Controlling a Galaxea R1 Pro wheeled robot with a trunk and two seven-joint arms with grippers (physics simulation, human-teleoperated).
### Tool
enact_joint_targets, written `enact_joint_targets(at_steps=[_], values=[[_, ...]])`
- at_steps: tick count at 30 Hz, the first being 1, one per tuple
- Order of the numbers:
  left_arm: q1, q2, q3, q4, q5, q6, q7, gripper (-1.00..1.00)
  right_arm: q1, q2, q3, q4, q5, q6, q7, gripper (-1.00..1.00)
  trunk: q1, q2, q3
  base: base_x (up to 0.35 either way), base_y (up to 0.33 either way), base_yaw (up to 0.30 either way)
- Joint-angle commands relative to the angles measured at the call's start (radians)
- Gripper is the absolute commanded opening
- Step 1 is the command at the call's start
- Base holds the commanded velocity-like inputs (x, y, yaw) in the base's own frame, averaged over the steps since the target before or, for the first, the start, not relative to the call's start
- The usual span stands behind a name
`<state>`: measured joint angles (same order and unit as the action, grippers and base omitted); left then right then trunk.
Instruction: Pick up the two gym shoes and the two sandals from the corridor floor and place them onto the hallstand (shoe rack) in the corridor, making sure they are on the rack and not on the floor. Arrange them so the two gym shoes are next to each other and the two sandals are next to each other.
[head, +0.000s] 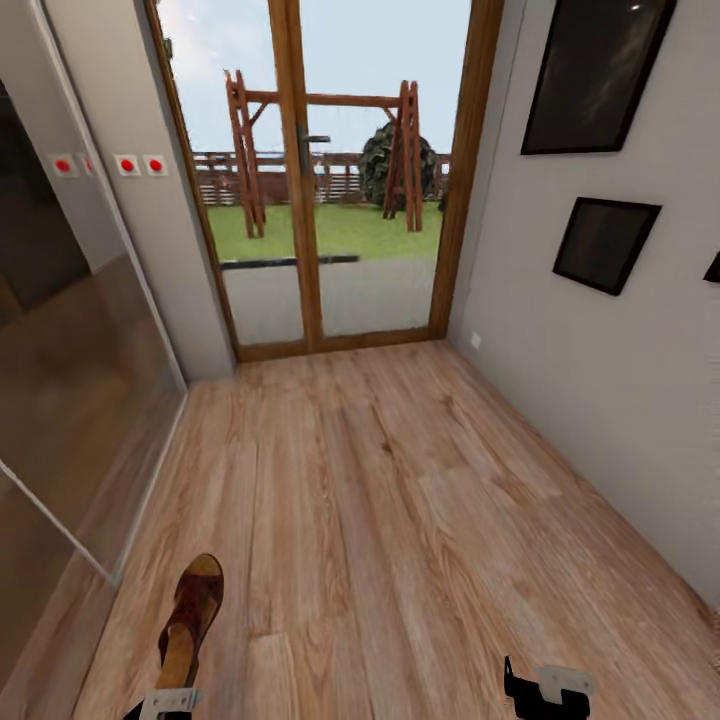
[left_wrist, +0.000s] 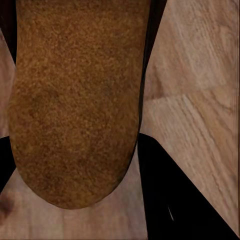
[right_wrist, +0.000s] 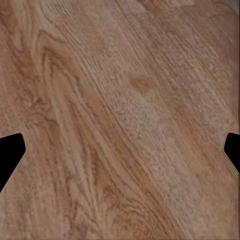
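Corridor scene, looking toward a glazed wooden door (head: 310, 180) in the upper centre of the head view. One sandal (head: 192, 615) sits at the lower left of that frame, heel toward the lower edge, directly ahead of the left gripper (head: 165, 704). In the left wrist view its tan footbed (left_wrist: 75, 100) lies between two dark fingers (left_wrist: 175, 200) that flank it on either side. The jaws appear clamped on the sandal, though contact at the pads is hidden and whether the sole has left the corridor floor (head: 400, 520) cannot be read with certainty.

The right gripper (head: 545, 690) hangs at the lower right of the head view over bare planks. Its jaws stand wide apart, one dark tip at each side edge of the right wrist view, with nothing between them.

The step in hand is judged to be carrying this sandal to the hallstand. To do it well:

- keep the sandal level and the hold steady, since the grip is across a flat, narrow footbed that could pivot;
- lift clear of the planks before the base turns;
- keep the load away from the glass panel (head: 70, 400) along the left of the frame;
- set it down with free space just beside it for its partner.
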<state>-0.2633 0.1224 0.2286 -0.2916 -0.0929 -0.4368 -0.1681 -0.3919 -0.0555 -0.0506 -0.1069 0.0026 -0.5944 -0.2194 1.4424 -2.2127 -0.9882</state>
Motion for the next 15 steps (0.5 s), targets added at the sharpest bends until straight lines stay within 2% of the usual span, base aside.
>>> enact_joint_targets(at_steps=[1, 6, 11, 15], values=[[-0.001, -0.001, 0.009, 0.0, -0.013, -0.003, -0.005, -1.0, -0.001, 0.0, -0.005, 0.001, 0.0, -0.004, 0.002, 1.0, 0.0, 0.0, -0.001, 0.338, 0.0, -0.268], [-0.001, 0.0, 0.009, 0.0, -0.013, -0.003, -0.005, -1.0, -0.001, 0.0, -0.005, 0.001, 0.0, -0.004, 0.002, 1.0, 0.0, 0.0, -0.001, 0.331, 0.052, -0.268], [-0.001, 0.0, 0.009, 0.0, -0.013, -0.003, -0.005, -1.0, -0.001, 0.0, -0.005, 0.001, 0.0, -0.004, 0.002, 1.0, 0.0, 0.0, -0.001, 0.261, 0.197, -0.268], [-0.001, 0.0, 0.009, 0.0, -0.013, -0.003, -0.005, -1.0, -0.001, 0.0, -0.005, 0.001, 0.0, -0.004, 0.002, 1.0, 0.0, 0.0, -0.001, 0.144, 0.21, -0.268]])
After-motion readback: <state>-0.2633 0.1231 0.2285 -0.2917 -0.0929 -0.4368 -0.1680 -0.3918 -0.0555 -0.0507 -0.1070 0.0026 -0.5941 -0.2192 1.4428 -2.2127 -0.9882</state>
